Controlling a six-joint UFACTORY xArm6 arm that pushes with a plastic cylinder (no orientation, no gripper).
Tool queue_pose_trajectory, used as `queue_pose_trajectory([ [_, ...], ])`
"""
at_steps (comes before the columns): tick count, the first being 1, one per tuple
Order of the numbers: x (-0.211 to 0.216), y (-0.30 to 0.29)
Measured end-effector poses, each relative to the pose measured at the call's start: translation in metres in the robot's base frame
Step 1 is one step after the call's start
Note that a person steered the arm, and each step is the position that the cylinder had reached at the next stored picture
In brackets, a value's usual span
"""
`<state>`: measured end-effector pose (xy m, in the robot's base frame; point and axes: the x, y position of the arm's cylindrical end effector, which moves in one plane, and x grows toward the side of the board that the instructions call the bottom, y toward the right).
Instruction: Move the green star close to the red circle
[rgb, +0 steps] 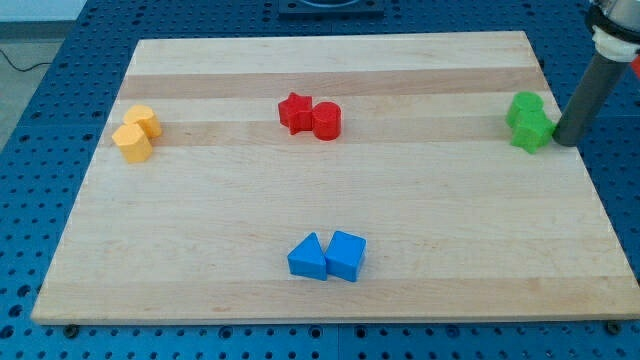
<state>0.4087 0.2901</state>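
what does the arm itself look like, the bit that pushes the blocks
Only the end of the arm shows, at the view's right edge: a straight, smooth, dark grey cylindrical rod with a white collar above it. No cables or markings are visible. There is no claw. My tip sits just to the view's right of the green blocks.
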Motion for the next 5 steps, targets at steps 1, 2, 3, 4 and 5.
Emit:
queue_pose_trajectory([
  [1,-0.001,0.003],
  [2,-0.001,-0.063],
  [3,-0.003,-0.145],
  [4,0.008,-0.170],
  [5,0.017,-0.126],
])
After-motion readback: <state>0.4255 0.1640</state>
